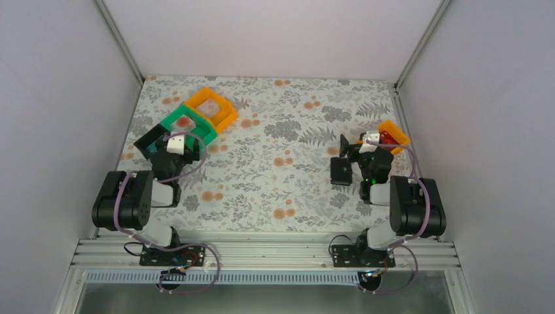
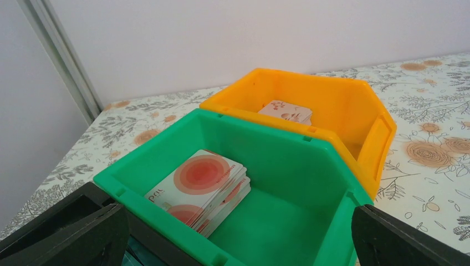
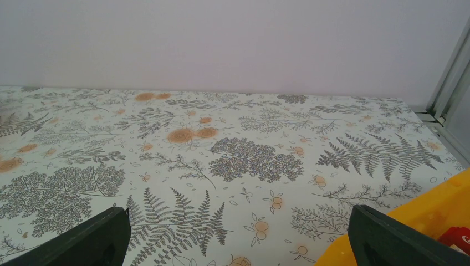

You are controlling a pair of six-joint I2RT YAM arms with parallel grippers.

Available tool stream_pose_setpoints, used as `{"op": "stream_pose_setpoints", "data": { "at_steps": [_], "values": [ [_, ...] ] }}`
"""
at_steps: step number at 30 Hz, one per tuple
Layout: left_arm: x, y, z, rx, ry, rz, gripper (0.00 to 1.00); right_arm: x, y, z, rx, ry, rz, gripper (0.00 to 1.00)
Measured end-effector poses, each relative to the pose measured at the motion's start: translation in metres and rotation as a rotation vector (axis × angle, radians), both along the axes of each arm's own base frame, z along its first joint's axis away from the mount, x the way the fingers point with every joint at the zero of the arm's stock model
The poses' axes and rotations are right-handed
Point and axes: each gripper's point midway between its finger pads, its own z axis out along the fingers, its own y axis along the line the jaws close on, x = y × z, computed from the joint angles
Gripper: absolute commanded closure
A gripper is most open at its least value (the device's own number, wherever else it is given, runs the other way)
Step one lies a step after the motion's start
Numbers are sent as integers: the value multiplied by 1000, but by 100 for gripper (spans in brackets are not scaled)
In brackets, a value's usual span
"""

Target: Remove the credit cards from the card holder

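— Now, from above: where to look for the black flat folding card holder [image 1: 340, 173]?
— Right of centre, just left of the right arm [image 1: 412, 206], on the flowered tabletop [image 1: 275, 163]. Cannot tell open from folded, nor make out cards inside. Find the right gripper [image 1: 368, 142] up and right of it, beside a small orange plastic tray [image 1: 404, 139] with a red credit card [image 1: 390, 137]. Find the left gripper [image 1: 174, 142] at upper left, by a black open tray [image 1: 149, 145], a green plastic tray [image 1: 169, 123] and a second orange tray [image 1: 228, 118].
— Left wrist view?
— Shows that gripper spread wide at the bottom corners, holding nothing. Shows a stack of pale credit cards with red circles [image 2: 202, 185] in the green tray and a stack of pale credit cards [image 2: 285, 112] in the orange tray behind.
— Right wrist?
— Likewise wide and empty. Misses the holder; catches only a red sliver at lower right.
— Handling?
— Probably light, stiff, slick. Pinch an exposed short edge across the flat faces. Expect the light holder to drag along, so pin it.
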Motion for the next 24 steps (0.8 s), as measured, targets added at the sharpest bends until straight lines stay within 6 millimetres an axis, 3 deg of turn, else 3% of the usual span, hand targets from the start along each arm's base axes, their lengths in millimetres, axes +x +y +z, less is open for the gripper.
{"op": "stream_pose_setpoints", "data": {
  "at_steps": [11, 15, 17, 19, 22, 24],
  "values": [
    [0, 0, 0, 0, 0, 0, 0, 0, 0, 0, 0, 2, 0, 1],
    [2, 0, 0, -1, 7, 0, 0, 10, -6, 5, 5, 45, -34, 1],
    [7, 0, 2, -3, 24, -3, 0, 14, -10, 34, 12, 16, -53, 1],
    [20, 2, 15, -6, 29, -9, 0, 15, -12, 81, 23, -41, -66, 1],
    [34, 4, 55, -2, -31, -20, 0, 17, -13, 153, 52, -93, -73, 1],
    [33, 3, 82, 13, -77, -30, 0, 16, -12, 190, 77, -86, -70, 1]
  ]
}}
